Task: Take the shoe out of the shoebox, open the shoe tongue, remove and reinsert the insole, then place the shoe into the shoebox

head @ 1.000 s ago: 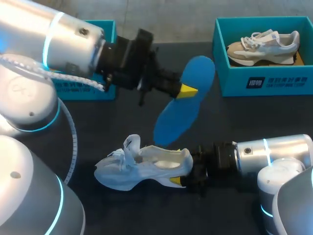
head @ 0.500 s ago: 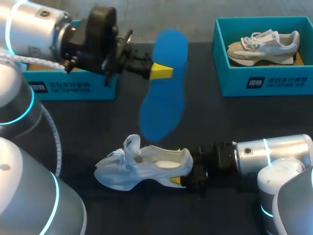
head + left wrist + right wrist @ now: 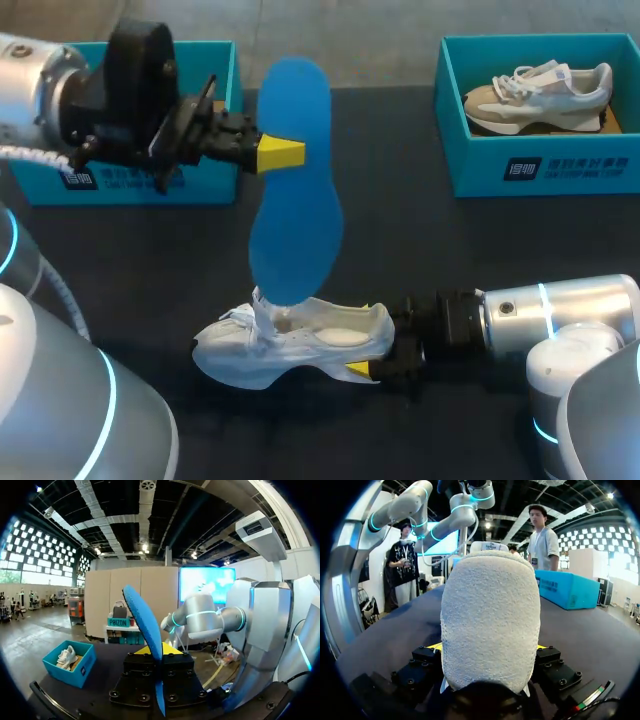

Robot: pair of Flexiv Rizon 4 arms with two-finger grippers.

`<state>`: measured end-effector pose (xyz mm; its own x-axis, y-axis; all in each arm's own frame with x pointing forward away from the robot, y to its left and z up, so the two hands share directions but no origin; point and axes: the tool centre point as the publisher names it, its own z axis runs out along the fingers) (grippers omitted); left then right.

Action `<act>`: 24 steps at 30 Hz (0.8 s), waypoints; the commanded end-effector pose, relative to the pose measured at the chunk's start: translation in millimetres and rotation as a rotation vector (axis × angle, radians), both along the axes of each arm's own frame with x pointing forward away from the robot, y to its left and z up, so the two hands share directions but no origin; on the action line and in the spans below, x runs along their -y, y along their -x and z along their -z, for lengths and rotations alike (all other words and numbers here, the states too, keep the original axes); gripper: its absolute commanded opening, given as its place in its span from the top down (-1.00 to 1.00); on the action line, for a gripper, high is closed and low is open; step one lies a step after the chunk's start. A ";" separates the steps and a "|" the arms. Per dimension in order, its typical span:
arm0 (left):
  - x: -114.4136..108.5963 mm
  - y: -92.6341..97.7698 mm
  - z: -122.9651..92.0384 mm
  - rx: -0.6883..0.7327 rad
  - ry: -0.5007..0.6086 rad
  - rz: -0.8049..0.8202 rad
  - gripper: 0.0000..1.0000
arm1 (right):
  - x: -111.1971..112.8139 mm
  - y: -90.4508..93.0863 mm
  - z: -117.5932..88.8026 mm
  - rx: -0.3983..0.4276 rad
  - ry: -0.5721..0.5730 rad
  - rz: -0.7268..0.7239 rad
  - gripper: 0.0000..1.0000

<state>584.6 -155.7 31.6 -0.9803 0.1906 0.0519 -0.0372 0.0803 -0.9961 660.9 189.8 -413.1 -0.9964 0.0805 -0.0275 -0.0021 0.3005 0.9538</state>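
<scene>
A white shoe [image 3: 290,345] lies on its sole on the dark table, toe to the left. My right gripper [image 3: 378,358] is shut on its heel; in the right wrist view the knit heel [image 3: 490,615] fills the space between the fingers of my right gripper [image 3: 490,647]. My left gripper [image 3: 280,153] is shut on a blue insole [image 3: 295,200], which hangs upright above the shoe with its lower end near the tongue. In the left wrist view the insole [image 3: 145,625] shows edge-on, clamped in my left gripper [image 3: 159,652].
A teal shoebox [image 3: 540,165] at the back right holds a beige and white shoe [image 3: 540,88]; the left wrist view also shows this shoebox [image 3: 82,667]. A second teal shoebox [image 3: 215,185] stands at the back left behind my left arm, its inside hidden.
My left arm has drawn back to the left with the insole. The insole swung from a slant to hang upright over the shoe. The right gripper and shoe stayed still.
</scene>
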 end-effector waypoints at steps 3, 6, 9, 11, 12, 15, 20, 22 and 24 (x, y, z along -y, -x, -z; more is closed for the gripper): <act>-7.2 14.6 0.3 0.004 0.000 -0.046 1.00 | -0.8 1.0 -0.4 0.000 0.003 0.002 1.00; -7.2 14.6 0.3 0.004 0.000 -0.046 1.00 | -0.8 1.0 -0.4 0.000 0.003 0.002 1.00; -8.7 11.6 -1.8 -0.013 0.006 -0.056 1.00 | -0.8 1.0 -0.4 0.000 0.003 0.002 1.00; -9.8 10.5 -4.9 -0.025 0.008 -0.048 1.00 | -0.8 1.0 -0.4 0.000 0.003 0.002 1.00; -10.2 9.6 -7.4 -0.033 0.012 -0.051 1.00 | -0.8 1.0 -0.4 0.000 0.003 0.002 1.00; -10.8 6.0 -14.3 -0.058 0.014 -0.039 1.00 | -0.8 1.0 -0.4 0.000 0.003 0.002 1.00; -12.9 4.6 -22.0 -0.081 0.018 -0.039 1.00 | -0.8 1.0 -0.4 0.000 0.003 0.002 1.00; -13.3 6.3 -24.2 -0.101 0.012 -0.047 1.00 | -0.8 1.0 -0.4 0.000 0.003 0.002 1.00; -13.3 6.5 -25.4 -0.113 0.007 -0.050 1.00 | -0.8 1.0 -0.4 0.000 0.003 0.002 1.00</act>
